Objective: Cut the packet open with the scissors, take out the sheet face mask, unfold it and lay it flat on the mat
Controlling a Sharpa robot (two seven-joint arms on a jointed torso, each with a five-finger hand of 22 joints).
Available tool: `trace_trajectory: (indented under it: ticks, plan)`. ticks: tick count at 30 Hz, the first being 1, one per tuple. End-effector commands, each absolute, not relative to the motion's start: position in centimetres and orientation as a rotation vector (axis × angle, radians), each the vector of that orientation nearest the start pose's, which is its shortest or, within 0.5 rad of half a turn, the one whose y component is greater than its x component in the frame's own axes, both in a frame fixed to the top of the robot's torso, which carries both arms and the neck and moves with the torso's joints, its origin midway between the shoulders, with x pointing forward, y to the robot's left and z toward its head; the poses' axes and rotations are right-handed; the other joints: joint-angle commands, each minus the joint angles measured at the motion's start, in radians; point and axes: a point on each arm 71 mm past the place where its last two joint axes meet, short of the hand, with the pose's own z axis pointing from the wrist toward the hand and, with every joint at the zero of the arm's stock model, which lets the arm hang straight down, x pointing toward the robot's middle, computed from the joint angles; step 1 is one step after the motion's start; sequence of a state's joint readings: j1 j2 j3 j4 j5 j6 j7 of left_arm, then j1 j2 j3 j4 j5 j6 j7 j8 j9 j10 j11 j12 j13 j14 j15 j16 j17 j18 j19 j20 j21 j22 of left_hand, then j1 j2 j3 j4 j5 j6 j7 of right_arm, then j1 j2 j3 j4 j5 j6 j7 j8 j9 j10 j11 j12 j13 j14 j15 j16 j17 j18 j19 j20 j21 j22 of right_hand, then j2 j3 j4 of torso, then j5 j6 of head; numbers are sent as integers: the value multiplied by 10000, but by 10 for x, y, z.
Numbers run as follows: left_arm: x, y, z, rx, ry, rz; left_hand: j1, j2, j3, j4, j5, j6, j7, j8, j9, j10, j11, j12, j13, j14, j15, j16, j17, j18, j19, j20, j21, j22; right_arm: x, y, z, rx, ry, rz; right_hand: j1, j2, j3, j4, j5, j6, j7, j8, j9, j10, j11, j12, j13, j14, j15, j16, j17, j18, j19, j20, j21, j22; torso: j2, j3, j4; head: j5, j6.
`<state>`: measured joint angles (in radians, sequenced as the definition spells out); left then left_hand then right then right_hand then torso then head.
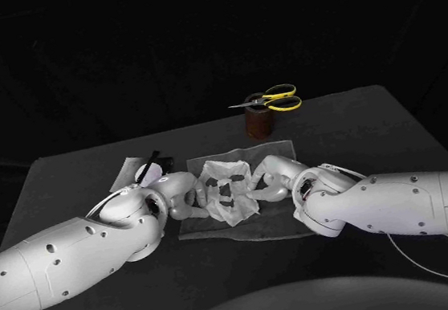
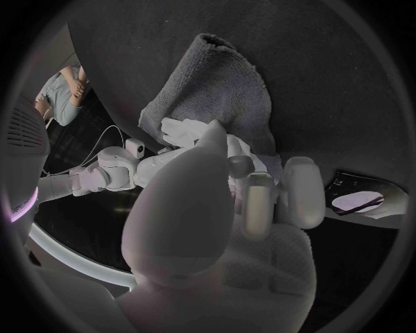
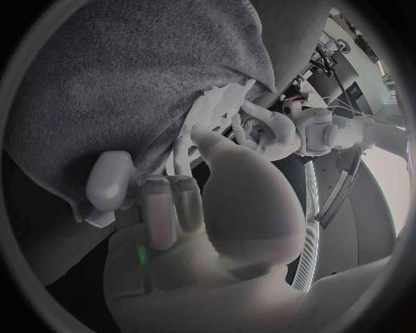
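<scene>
Centre of the bench [image 1: 384,127] is occupied by the mat [image 1: 275,148], with the mask [image 1: 230,190] held above it. The left hand [image 1: 174,190] and right hand [image 1: 280,171] flank the mask, each holding an edge, so the gap between them is blocked. Both forearms lie across the near bench and bar approach from the front corners. Behind the mat a brown holder [image 1: 258,124] stands upright, with the scissors [image 1: 270,99] across its top. Open bench surface runs on either side of it. The packet [image 1: 130,170] lies just behind the left hand. Open surface also lies along the far right side.
</scene>
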<state>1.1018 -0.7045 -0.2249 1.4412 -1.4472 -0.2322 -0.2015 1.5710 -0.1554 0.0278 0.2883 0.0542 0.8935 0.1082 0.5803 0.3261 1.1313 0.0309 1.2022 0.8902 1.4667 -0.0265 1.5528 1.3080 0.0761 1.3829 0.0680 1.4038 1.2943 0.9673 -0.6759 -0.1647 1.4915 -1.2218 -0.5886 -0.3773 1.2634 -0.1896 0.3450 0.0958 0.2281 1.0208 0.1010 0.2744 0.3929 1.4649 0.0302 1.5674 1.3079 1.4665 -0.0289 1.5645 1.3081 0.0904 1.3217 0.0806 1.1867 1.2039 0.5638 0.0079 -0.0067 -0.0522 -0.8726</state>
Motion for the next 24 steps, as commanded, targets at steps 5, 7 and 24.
trace_trajectory:
  ticks: [5,7,24]
  plan:
    - [438,159,-309,2446,20519,-5806,30,126,-20,2,-56,-80,-18,53,17,90,9,89,34,928,-38,38,2280,-82,75,18,52,19,410,-150,-338,3318,19855,5589,264,401,480,-190,-356,269,-122,166,58,1059,-188,34,2629,1043,-195,63,2627,94,59,-164,85,73,-9,8,-16,9,0]
    - [437,159,-309,2444,20522,-5811,30,126,-20,2,-56,-80,-18,53,17,90,9,89,34,928,-38,38,2280,-82,75,18,52,19,410,-150,-338,3315,19815,5586,409,528,709,-326,-450,375,-183,233,99,1059,-241,34,2629,1043,-238,63,2627,90,77,-199,101,101,-3,12,-11,15,0]
    - [437,158,-309,2430,20562,-5812,30,126,-20,2,-56,-80,-18,53,17,90,9,89,34,928,-38,38,2280,-82,75,18,52,19,412,-152,-334,3244,19099,5581,227,720,2440,-1621,-1735,810,-362,833,672,1059,-415,34,2629,1043,-406,63,2627,31,233,-382,284,418,-5,11,-12,-14,0]
